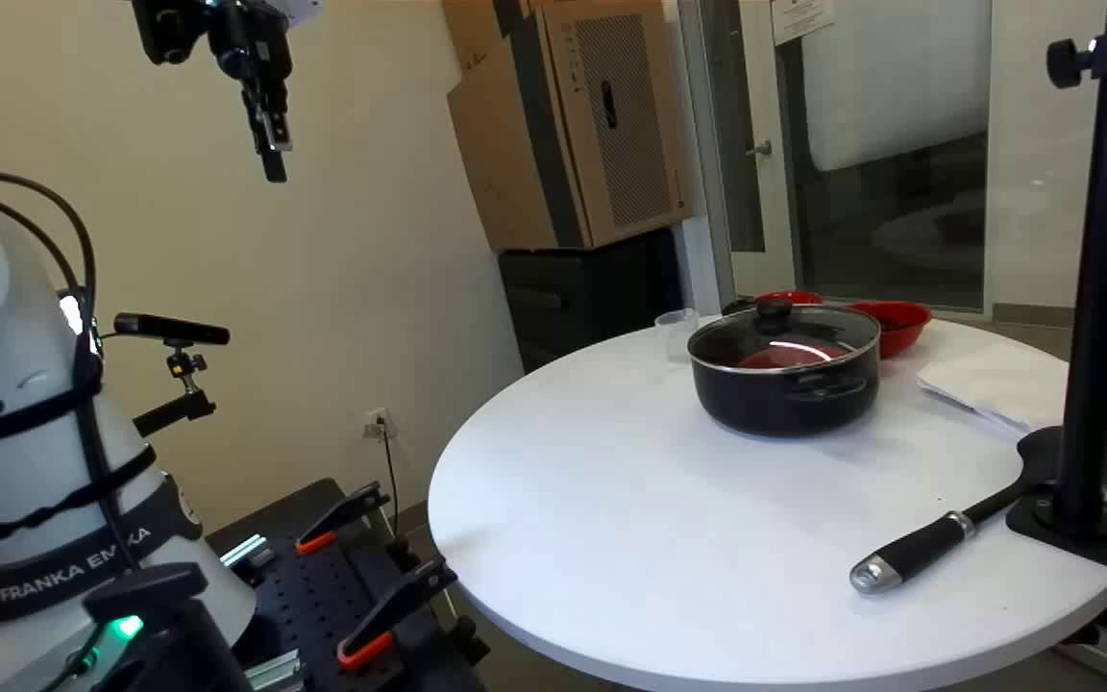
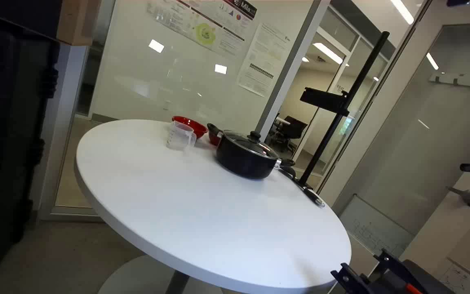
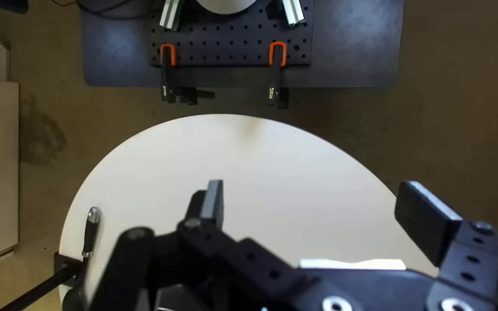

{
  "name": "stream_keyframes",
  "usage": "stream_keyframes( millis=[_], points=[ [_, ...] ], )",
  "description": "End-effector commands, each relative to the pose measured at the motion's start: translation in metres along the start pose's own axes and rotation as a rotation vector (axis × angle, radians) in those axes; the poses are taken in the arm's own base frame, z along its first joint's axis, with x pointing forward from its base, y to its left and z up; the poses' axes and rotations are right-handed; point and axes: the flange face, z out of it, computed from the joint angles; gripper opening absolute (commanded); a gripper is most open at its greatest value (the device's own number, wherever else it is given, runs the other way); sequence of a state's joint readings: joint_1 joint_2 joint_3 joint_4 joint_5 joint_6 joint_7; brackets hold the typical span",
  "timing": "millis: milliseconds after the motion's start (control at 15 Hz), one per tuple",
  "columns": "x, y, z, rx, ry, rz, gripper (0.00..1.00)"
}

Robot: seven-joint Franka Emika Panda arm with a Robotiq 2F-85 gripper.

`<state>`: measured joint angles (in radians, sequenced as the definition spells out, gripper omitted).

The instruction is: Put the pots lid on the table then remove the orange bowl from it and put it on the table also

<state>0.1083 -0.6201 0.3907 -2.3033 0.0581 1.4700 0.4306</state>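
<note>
In an exterior view, your gripper [image 1: 277, 161] hangs high at the left, well apart from the pot [image 1: 784, 406]; the wrist view shows its fingers [image 3: 212, 204] spread wide and holding nothing. Going right, you have the table [image 1: 602, 481], then a clear cup [image 1: 676, 336] toward its far side. Just right of that stands the pot, the lid [image 1: 808, 327] seated on top, and you can make out the orange bowl [image 1: 771, 360] inside through the glass. A red dish [image 1: 901, 329] shows behind, at the far right. So you're likely at the first step, lid not yet off. Next you'd want to cross to the knob [image 1: 774, 310], straddle it, pinch, lift straight up, then set the lid on the table.
</note>
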Motion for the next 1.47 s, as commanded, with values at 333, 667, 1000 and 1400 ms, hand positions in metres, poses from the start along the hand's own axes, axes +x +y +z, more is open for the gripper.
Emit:
stream_keyframes(
  millis=[333,667,1000,1400],
  points=[
    [0.0,0.0,0.0,0.0,0.0,0.0,1.0],
    [0.04,0.019,0.007,-0.045,0.024,0.048,1.0],
    [0.123,0.07,0.02,-0.12,0.115,0.198,1.0],
    [0.213,0.139,0.035,-0.02,0.06,0.315,1.0]
  ],
)
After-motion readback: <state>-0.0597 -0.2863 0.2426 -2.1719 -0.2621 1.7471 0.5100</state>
